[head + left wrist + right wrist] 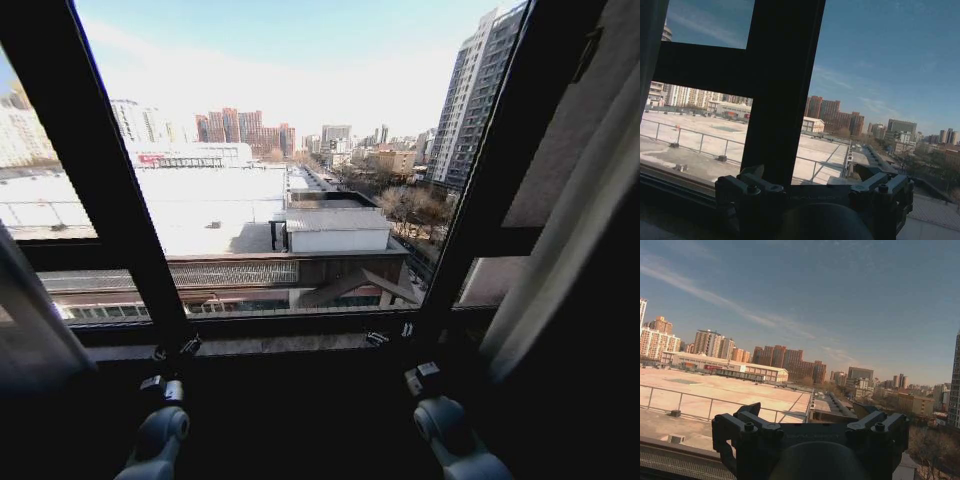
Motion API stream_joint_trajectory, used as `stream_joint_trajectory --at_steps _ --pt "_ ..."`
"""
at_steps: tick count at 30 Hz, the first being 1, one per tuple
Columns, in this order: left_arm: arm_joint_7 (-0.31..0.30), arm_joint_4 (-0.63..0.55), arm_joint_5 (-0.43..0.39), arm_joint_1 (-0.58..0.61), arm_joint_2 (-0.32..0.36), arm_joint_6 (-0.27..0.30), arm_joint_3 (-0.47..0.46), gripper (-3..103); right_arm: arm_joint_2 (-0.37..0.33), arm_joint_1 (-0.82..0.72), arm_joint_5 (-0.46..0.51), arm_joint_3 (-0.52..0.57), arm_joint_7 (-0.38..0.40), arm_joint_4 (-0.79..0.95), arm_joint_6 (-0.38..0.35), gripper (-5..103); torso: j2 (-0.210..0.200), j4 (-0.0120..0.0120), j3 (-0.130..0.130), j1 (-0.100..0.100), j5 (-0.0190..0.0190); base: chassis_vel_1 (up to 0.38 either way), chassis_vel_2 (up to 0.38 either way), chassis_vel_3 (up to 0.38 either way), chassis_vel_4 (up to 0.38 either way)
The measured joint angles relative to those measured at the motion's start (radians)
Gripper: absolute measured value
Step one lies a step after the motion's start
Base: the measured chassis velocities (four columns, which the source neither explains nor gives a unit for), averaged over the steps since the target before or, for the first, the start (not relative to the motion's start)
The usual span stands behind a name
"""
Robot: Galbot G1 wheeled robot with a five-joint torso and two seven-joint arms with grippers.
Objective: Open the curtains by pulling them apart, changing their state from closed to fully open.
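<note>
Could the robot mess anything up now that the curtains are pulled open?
Maybe. The left gripper and right gripper sit low by the window sill, both open, holding nothing. Reaching forward, they might bump the window frame or the glass. The right curtain hangs slanted near the right arm, so a swing sideways could snag it. The left curtain bunches close to the left arm too.

No text, label, brand or number can be read anywhere. A red sign (pixel 152 158) sits on a low building at about ten o'clock in the head view, its lettering too small to make out. Faint embossed marks on the gripper body (pixel 812 437) in the right wrist view are illegible
</note>
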Motion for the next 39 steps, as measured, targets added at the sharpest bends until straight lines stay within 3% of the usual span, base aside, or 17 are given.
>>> stream_joint_trajectory --at_steps 20,28,35,39 --pt "0.0 0.0 0.0 0.0 0.0 0.0 0.0 100 0.009 0.01 -0.01 -0.008 -0.012 -0.024 -0.009 100 0.0 0.0001 0.0 0.0 0.0004 0.359 0.358 -0.355 -0.352" --pt "0.0 0.0 0.0 0.0 0.0 0.0 0.0 100 0.019 0.039 -0.009 -0.019 -0.01 -0.057 0.042 100 0.0 0.0003 0.0 0.0 0.0 0.316 0.323 -0.309 -0.341" --pt "0.0 0.0 0.0 0.0 0.0 0.0 -0.001 100 0.023 0.045 -0.022 -0.024 -0.013 -0.07 0.043 100 0.0 0.0 0.0 0.0 -0.0005 0.099 0.112 -0.093 -0.116" --pt "0.0 0.0 0.0 0.0 0.0 0.0 0.0 100 0.025 0.045 -0.025 -0.029 -0.013 -0.073 0.043 100 0.0 -0.0006 0.0 0.0 0.001 -0.014 -0.01 0.008 0.009"
